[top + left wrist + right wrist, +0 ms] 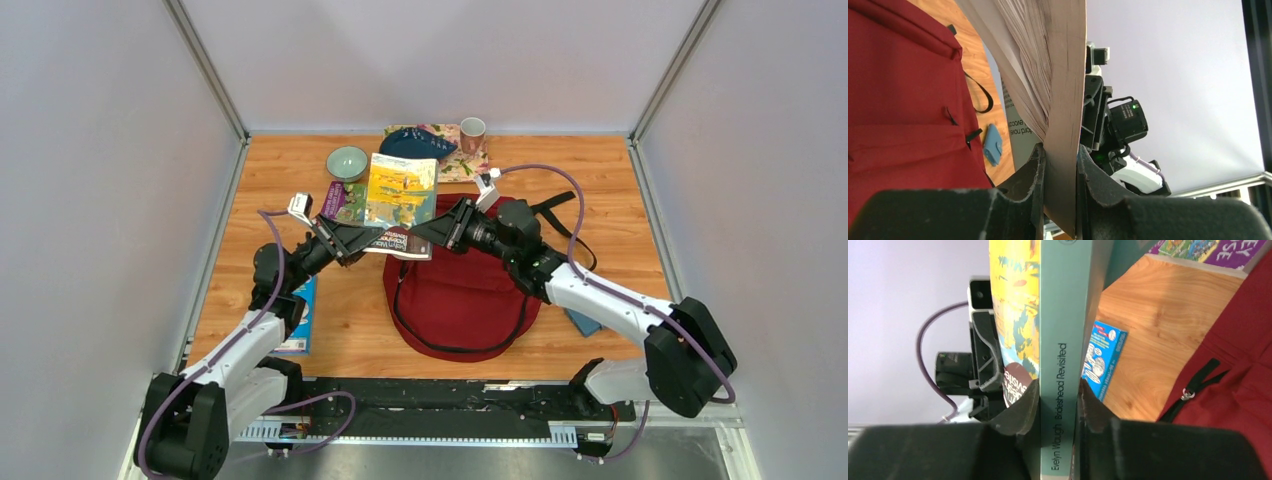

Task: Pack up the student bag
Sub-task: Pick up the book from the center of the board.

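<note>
The dark red student bag [460, 290] lies flat at the table's middle, with black straps at its far right. A paperback book [402, 190] with a yellow cover is held in the air over the bag's far left corner. My left gripper [368, 243] is shut on the book's open page edge [1060, 165]. My right gripper [428, 232] is shut on its pale green spine [1060, 405]. The bag fills the left of the left wrist view [903, 100] and the right of the right wrist view [1238, 365].
A small blue wallet [583, 322] lies right of the bag. A blue book [300, 320] lies near the left arm. A purple book [347, 200], a green bowl [347, 162], a cup [472, 132] and a floral cloth [455, 160] sit at the back.
</note>
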`<state>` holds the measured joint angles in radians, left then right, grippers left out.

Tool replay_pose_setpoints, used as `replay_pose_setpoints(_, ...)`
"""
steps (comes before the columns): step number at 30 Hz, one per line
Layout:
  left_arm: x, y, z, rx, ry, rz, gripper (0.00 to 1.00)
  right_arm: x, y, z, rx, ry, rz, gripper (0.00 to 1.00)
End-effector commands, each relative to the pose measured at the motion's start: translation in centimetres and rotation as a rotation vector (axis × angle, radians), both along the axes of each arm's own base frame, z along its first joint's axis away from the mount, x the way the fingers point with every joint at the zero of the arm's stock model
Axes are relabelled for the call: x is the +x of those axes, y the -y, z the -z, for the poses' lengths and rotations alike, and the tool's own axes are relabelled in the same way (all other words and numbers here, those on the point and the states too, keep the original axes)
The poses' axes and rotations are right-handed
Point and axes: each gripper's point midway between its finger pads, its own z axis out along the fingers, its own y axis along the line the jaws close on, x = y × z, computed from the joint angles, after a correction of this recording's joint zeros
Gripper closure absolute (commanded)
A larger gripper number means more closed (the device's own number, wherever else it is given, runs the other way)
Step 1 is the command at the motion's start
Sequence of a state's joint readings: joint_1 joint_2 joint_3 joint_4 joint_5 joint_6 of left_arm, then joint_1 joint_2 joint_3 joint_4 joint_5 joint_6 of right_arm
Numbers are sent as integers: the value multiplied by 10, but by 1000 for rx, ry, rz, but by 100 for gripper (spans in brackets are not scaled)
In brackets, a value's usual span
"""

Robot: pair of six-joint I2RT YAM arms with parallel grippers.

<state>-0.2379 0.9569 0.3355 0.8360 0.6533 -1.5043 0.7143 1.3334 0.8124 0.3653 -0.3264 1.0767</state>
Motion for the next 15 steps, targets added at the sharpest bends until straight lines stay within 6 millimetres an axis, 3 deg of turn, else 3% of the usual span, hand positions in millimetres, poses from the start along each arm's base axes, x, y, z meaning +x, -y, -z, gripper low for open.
replay_pose_setpoints(1, -25, 7, -33, -28, 169, 83, 77, -18, 3, -47, 113, 153, -72, 94)
replay_pose_setpoints(2, -24, 7, -28, -11, 165, 81, 68, -19, 6, -44, 107, 151, -69, 100)
replay_pose_setpoints(3, -24, 8, -26, 8, 167, 81, 61, -22, 10, -49, 117, 163, -69, 100)
replay_pose_setpoints(4, -21, 9, -12, 61, 141, 79, 49, -21, 15, -50, 115, 170, -61, 100)
replay_pose_setpoints(8, -14, 9, 8, 200, 137, 65, 22, -35, 26, -65, 131, 219, -105, 100)
replay_pose_setpoints(11, -8, 9, 15, 291, 153, 61, 16, -46, 34, -75, 136, 242, -138, 100)
replay_pose_setpoints(15, -4, 13, 5, 298, 212, 93, 16, -63, 38, -86, 147, 269, -219, 100)
